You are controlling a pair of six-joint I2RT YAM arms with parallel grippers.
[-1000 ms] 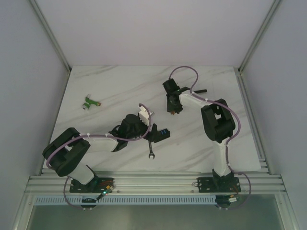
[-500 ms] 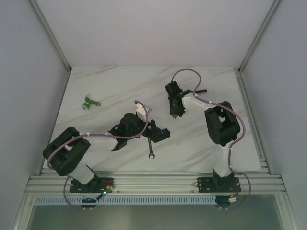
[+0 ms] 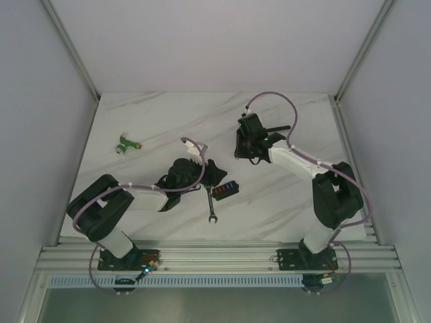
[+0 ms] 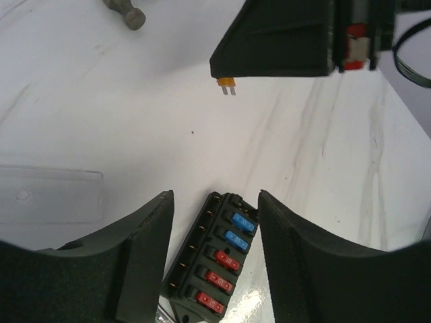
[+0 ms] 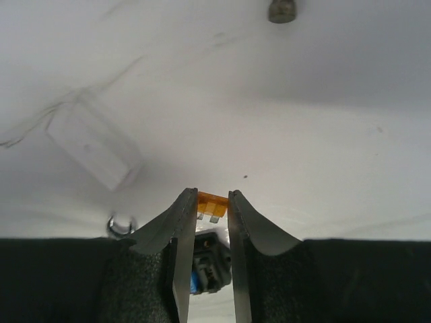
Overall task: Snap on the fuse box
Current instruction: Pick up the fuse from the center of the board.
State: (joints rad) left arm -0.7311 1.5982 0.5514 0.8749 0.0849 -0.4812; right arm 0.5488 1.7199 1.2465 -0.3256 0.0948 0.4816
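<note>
Left wrist — left jaws open astride fuse box point(image 4: 214, 269) | right jaws pinch orange fuse point(image 5: 211, 201)

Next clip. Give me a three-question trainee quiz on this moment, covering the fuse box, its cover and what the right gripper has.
1. True or false: the clear cover is snapped onto the fuse box.
2. What does the right gripper hold? A) nothing B) an orange fuse C) the clear cover
3. How many blue fuses show in the fuse box?
Key: 1 false, the cover lies apart from the box. 2 B. 3 two.
</note>
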